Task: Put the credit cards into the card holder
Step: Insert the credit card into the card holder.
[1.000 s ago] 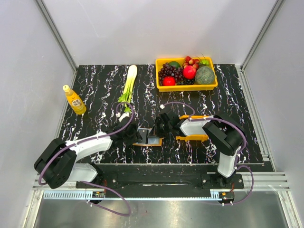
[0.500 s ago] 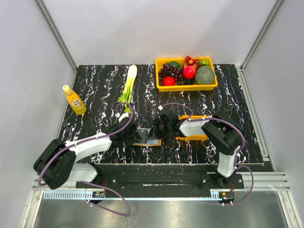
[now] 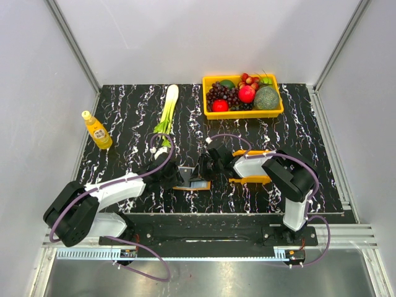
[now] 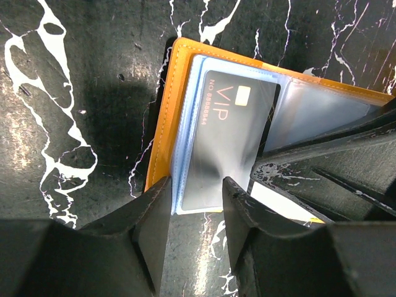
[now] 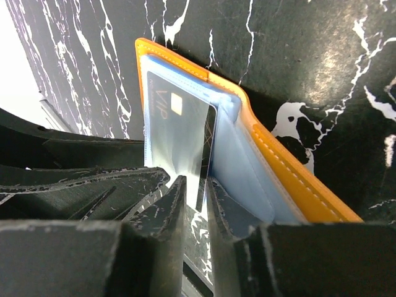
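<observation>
- Lying open on the dark marbled surface (image 3: 124, 117), the orange holder (image 4: 166, 117) sits between the two hands.
- A dark card (image 4: 226, 142) marked VIP lies in the holder's clear sleeve.
- The left hand (image 4: 193, 204) is at the holder's left edge. Its fingers are moderately apart, one at each side of the card's near end. I cannot tell whether they touch it.
- The right hand (image 5: 197, 198) is at the holder's right side. Its fingers are narrowly parted, and the card's near edge is in the gap.
- A yellow basket (image 3: 242, 114) of fruit stands well behind the holder, to the right.
- A yellow bottle (image 3: 97, 131) stands well to the holder's left.
</observation>
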Available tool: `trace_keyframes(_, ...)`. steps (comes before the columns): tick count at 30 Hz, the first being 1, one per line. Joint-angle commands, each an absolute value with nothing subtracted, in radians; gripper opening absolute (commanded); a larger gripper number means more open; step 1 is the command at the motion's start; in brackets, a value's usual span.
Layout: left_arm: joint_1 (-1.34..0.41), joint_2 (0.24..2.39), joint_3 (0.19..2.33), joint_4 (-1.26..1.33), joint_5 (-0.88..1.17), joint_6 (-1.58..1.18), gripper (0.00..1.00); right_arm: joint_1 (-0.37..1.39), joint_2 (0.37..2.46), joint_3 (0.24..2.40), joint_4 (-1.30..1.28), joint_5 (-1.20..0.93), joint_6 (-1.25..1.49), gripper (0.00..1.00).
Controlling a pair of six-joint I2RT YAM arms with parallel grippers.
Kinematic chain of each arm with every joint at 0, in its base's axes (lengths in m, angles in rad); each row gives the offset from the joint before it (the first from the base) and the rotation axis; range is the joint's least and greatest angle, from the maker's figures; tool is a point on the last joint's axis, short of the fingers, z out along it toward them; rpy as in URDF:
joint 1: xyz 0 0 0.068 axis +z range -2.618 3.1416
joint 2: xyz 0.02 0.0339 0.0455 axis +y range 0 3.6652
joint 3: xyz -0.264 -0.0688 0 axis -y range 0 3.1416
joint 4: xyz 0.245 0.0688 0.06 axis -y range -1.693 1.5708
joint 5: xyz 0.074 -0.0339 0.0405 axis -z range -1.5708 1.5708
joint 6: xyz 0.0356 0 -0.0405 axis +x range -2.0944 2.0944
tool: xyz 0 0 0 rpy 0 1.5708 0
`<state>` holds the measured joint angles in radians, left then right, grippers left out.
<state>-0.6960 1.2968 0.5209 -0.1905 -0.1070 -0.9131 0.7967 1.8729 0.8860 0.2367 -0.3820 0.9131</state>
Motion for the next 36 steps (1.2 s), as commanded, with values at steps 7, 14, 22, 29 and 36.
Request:
trace_keyframes(7, -0.695, 1.356, 0.463, -0.253, -0.103, -0.902, 0.39, 0.818, 1.73, 0.882, 0.081, -0.174, 0.808, 0.29)
trace_keyframes(14, -0.695, 1.351, 0.465, -0.267, -0.109, -0.904, 0.38, 0.818, 1.733, 0.897, -0.046, -0.104, 0.762, 0.15)
trace_keyframes(22, -0.695, 1.295, 0.514, -0.272, -0.084, -0.867, 0.42, 0.83, 1.746, 0.939, -0.091, -0.103, 0.716, 0.17)
trace_keyframes(29, -0.695, 1.261, 0.526, -0.236, -0.055, -0.853, 0.33, 0.836, 1.778, 0.986, -0.104, -0.12, 0.712, 0.19)
trace_keyframes(36, -0.693, 1.192, 0.535, -0.35, -0.173, -0.867, 0.46, 0.841, 1.786, 0.983, -0.118, -0.091, 0.707, 0.18)
